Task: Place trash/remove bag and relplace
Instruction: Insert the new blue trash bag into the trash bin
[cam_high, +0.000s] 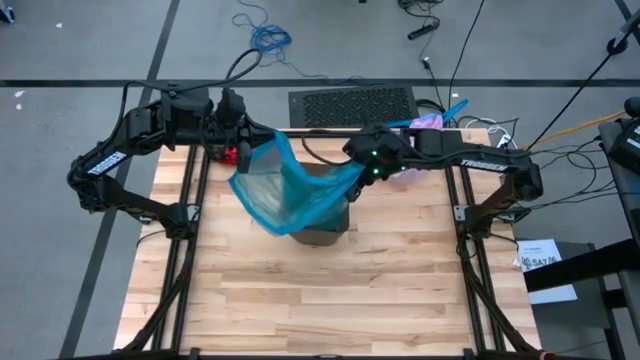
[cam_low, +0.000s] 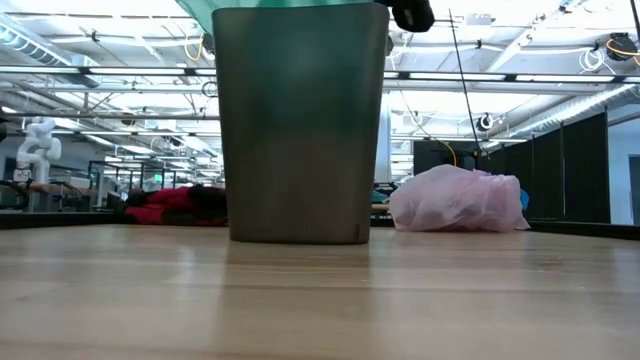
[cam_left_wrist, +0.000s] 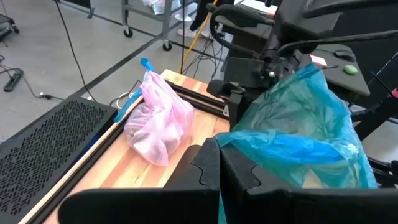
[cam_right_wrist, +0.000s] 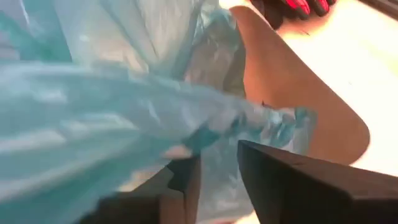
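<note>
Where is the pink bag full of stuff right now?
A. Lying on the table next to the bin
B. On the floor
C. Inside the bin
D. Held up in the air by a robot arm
A: the pink bag lies bunched up on the table off to one side of the bin, apart from it, with no gripper touching it.

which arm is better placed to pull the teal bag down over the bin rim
Probably the right: its tool sits at the bin with the teal bag between its fingers. The left tool holds the bag's far edge, off the bin.
</note>
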